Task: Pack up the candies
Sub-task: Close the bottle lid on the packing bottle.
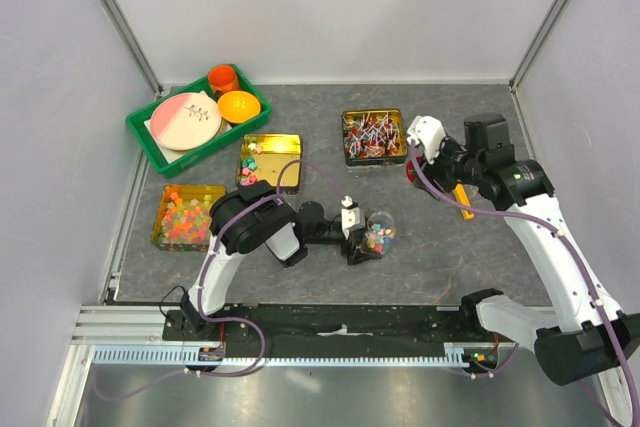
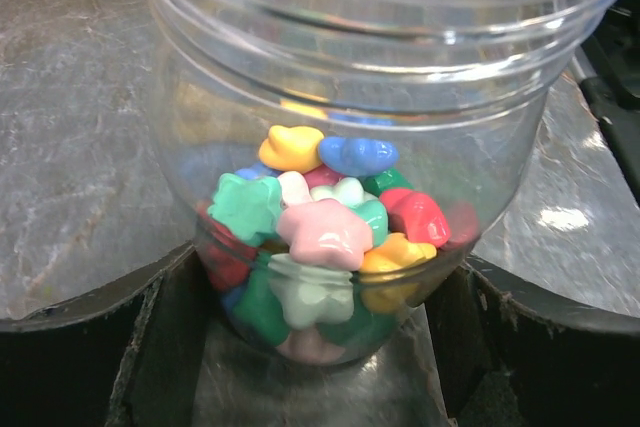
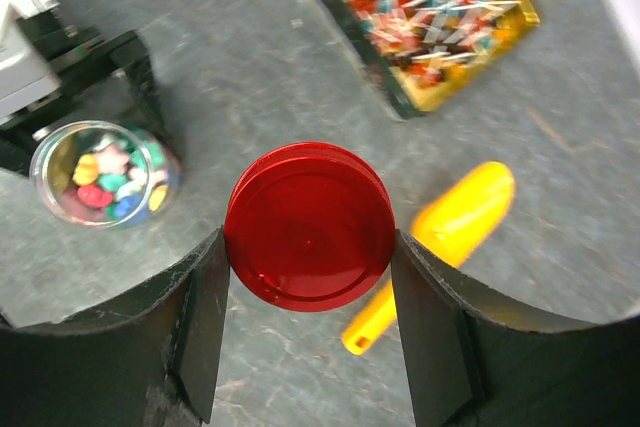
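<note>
On the grey table, near the middle, the left gripper is standing around a clear jar, one finger at each side of its base. I cannot tell if the fingers are pressing the wall or only standing beside it. The right gripper is hovering to the right, well apart from the jar, and is clamping a red lid by its edge. A yellow scoop is lying below it. The candies are sitting as a small heap in the jar bottom; more are lying in the tin behind. I think the closing step is beginning. The next move is asking for the lid to come level over the mouth and then turn, with the left fingers holding the jar firm.
</note>
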Controlling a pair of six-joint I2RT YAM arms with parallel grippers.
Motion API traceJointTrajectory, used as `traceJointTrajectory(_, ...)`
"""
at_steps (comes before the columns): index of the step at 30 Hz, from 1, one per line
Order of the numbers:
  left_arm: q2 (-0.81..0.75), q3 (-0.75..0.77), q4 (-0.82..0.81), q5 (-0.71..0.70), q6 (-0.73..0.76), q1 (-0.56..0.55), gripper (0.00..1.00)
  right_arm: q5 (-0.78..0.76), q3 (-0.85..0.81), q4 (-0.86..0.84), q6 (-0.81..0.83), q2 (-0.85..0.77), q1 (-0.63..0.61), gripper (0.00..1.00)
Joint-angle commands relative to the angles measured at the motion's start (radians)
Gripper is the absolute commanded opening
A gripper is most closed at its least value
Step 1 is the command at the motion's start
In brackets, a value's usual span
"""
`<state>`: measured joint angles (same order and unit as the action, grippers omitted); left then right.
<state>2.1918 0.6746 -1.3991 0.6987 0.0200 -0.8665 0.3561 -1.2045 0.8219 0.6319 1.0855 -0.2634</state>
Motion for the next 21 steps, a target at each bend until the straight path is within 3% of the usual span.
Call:
traceJointTrajectory(1,-0.004,-0.049,-0.232,0.028,0.081,-0.011,0.73,0.046,0.033,0.028,0.012,0.040,-0.060,0.52)
traceJointTrajectory(21,0.008,-0.030,-0.193,-0.027,0.115,-0.020,0.73,0.058,0.029,0.135,0.051,0.247,-0.301,0.53)
